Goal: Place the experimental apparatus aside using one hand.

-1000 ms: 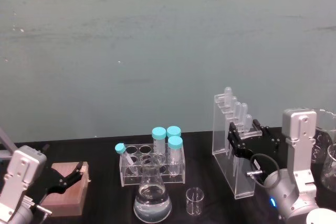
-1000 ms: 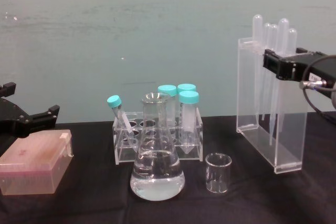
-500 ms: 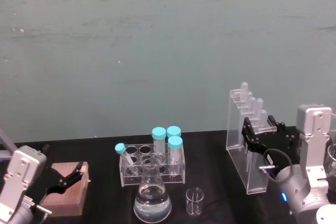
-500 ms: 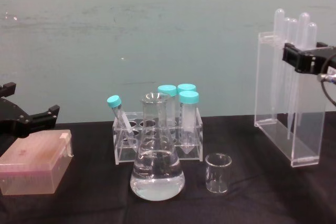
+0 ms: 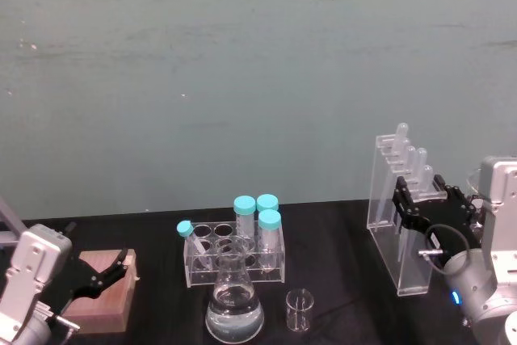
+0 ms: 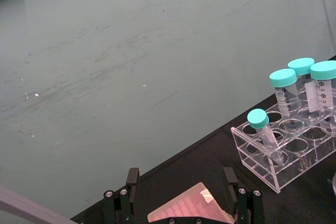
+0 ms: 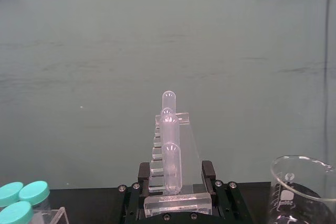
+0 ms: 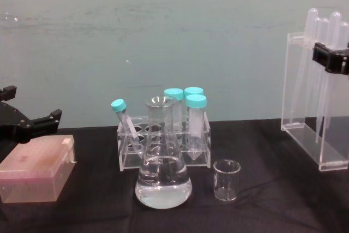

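The tall acrylic stand with pipettes (image 5: 388, 220) (image 8: 305, 129) is at the far right, its base close to the black table. My right gripper (image 5: 424, 206) (image 8: 332, 61) is shut on the stand's upper part; in the right wrist view the stand (image 7: 170, 129) sits clamped between the black fingers (image 7: 144, 174). The conical flask with clear liquid (image 5: 234, 306) (image 8: 163, 175) stands at the table's front centre. Just right of it is the small glass beaker (image 5: 300, 310) (image 8: 227, 180). My left gripper (image 5: 113, 268) (image 8: 38, 121) (image 6: 181, 182) is parked open at the far left.
A clear rack of teal-capped tubes (image 5: 234, 252) (image 8: 163, 145) (image 6: 283, 150) stands behind the flask. A pink tip box (image 5: 101, 290) (image 8: 35, 170) lies under the left gripper. A large glass beaker (image 7: 302, 187) stands close beside the right gripper. A green wall closes the back.
My right gripper has carried the pipette stand steadily to the right, away from the flask and small beaker. The left arm and the other labware have not moved.
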{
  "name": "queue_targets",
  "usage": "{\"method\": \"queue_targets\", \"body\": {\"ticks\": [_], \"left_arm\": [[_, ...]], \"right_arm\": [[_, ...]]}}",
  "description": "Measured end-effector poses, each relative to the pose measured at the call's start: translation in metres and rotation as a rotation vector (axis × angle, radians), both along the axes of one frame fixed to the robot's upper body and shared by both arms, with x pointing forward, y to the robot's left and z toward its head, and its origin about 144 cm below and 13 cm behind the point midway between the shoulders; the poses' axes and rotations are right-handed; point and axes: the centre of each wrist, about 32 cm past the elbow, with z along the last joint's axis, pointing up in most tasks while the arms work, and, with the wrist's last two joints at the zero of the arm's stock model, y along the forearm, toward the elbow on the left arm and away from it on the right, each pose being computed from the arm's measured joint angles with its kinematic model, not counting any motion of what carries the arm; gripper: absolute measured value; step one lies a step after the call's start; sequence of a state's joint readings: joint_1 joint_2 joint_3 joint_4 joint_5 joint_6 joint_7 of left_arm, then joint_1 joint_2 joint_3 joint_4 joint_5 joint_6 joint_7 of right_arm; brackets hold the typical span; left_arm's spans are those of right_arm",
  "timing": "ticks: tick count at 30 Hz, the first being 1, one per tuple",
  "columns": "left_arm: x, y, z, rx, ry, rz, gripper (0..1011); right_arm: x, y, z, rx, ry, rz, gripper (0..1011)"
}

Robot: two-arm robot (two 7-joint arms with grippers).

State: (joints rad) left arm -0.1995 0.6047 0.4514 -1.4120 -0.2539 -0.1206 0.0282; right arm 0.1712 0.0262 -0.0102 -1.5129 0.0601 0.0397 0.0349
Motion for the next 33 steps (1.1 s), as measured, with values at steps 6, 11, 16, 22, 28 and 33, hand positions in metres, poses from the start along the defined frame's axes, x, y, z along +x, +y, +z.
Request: {"method": "queue_targets", "body": {"ticks": [6,11,16,22,28,33], "left_arm": [[0.000,0.000,0.000,0.000,0.000,0.000,1000],[0.000,0.000,0.000,0.000,0.000,0.000,1000],[0.000,0.000,0.000,0.000,0.000,0.000,1000],[0.000,0.000,0.000,0.000,0.000,0.000,1000],[0.000,0.000,0.000,0.000,0.000,0.000,1000],[0.000,0.000,0.000,0.000,0.000,0.000,1000]], "right_arm": [[0.001,-0.008,0.001,-0.002,-0.003,-0.013,605],[0.002,-0.013,0.001,-0.004,-0.004,-0.019,605],[0.004,-0.020,0.002,-0.005,-0.004,-0.023,605],[0.005,-0.029,0.002,-0.007,-0.006,-0.022,605],[0.006,-0.041,0.002,-0.008,-0.010,-0.026,605],[0.007,-0.050,0.002,-0.009,-0.009,-0.034,605]]}}
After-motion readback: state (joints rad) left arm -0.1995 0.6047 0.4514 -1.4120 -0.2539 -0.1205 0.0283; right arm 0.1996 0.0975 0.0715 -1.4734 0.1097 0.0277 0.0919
